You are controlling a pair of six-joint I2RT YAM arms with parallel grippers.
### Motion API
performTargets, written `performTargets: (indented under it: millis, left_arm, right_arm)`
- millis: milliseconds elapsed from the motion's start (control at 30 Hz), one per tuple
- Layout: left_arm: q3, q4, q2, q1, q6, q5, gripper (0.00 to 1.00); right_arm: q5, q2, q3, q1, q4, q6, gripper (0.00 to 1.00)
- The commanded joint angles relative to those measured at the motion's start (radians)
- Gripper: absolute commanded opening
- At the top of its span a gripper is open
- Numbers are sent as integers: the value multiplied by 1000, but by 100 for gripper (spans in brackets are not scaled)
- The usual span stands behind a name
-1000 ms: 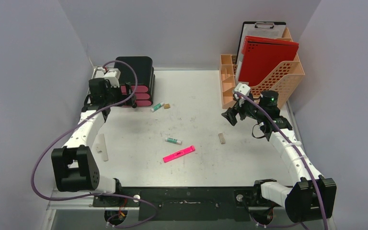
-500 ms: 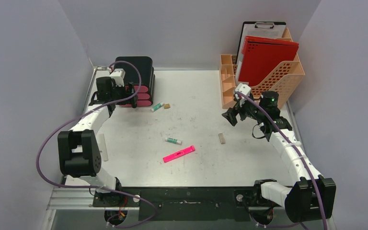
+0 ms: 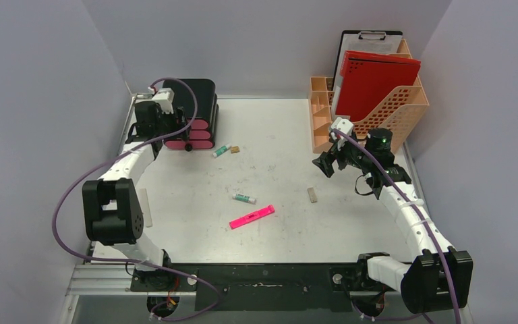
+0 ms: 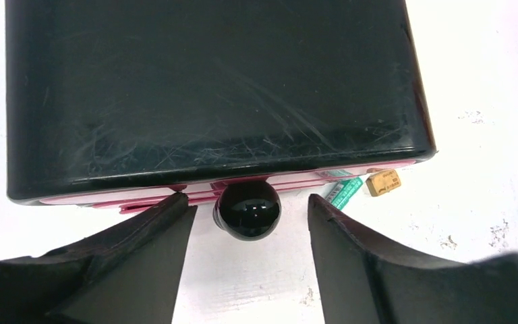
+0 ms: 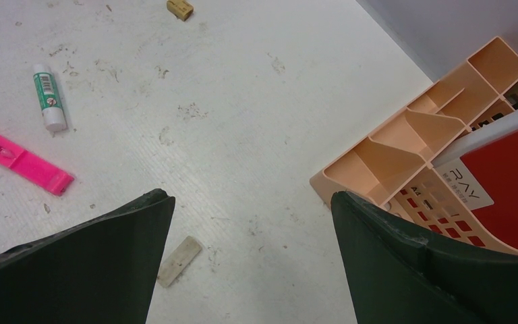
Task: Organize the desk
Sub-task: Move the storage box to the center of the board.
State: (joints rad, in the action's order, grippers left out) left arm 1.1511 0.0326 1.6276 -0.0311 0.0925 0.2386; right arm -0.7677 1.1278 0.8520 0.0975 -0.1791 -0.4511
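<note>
Nearby, a flat pink plastic tool (image 3: pixel 251 217) and a green-and-white glue stick (image 3: pixel 244 198) lay on the scuffed white rectangular desk (image 3: pixel 276 121). Farther on, the right gripper (image 5: pixel 251 197) hung open, empty, near the orange perforated file rack (image 3: pixel 391 108) — the left gripper (image 4: pixel 248 201) stood open around the black drawer box's (image 3: pixel 192 98) round black knob (image 4: pixel 248 212), not touching it.

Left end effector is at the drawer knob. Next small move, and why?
Probably close the left end effector on the black knob: it sits between the fingers with a gap on each side, so nothing is gripped yet.
</note>
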Motion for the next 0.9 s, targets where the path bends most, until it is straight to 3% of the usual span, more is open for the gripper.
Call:
performTargets:
  millis: [0,867]
  left_arm:
    - [81,-75,35,11,-7,-16,58]
    - [344,-49,256,16,1,-30,36]
  right_arm:
    - [-31,-12,1,-7,55,8,90]
    - [-30,-2,1,-7,59,8,90]
